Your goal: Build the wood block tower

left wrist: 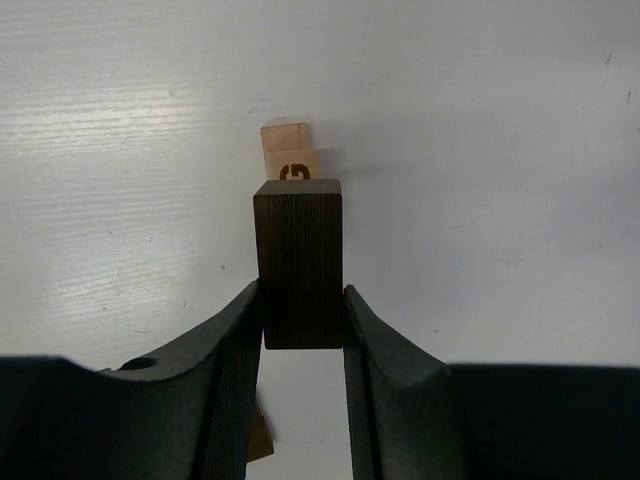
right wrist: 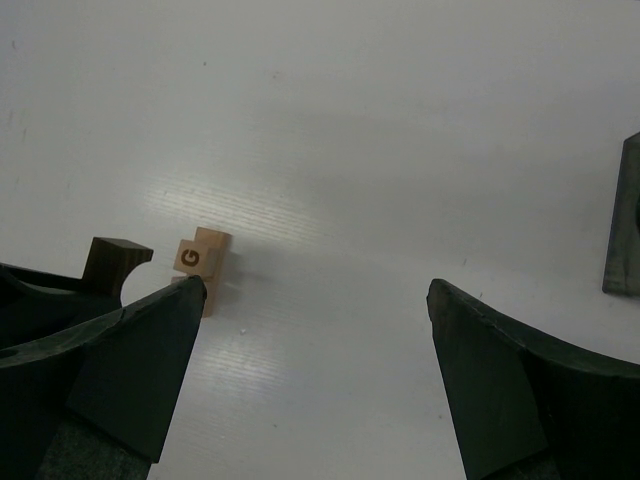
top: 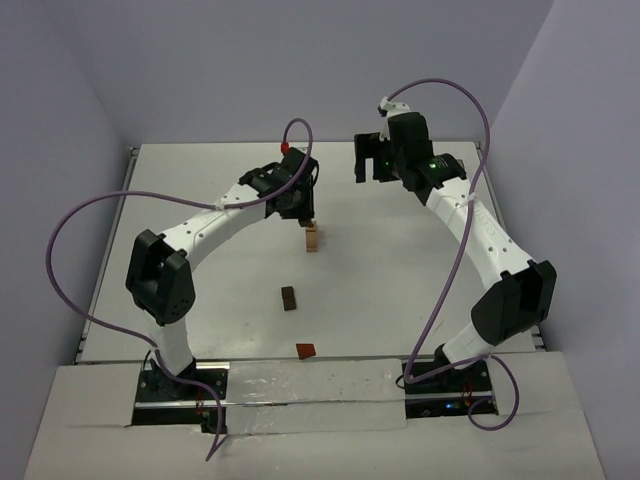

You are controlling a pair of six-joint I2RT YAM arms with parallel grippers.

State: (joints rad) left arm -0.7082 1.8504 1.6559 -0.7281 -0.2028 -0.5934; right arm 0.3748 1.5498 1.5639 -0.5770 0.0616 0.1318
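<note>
Clamped tight, the left claw (left wrist: 301,298) grips a dark brown, straight-grained oblong wooden block (left wrist: 298,262) by its long sides. It is close by the wood block tower (left wrist: 291,158), a short stack of light tan cubes, one stamped G, slightly offset, mid-table; whether it sits squarely overhead I cannot tell. My judgement: centre the block over the top cube, square its edges, lower it flat and release gently, since smooth sawn faces slide. The right claw (right wrist: 315,290) hangs spread wide, empty, well apart.
</note>
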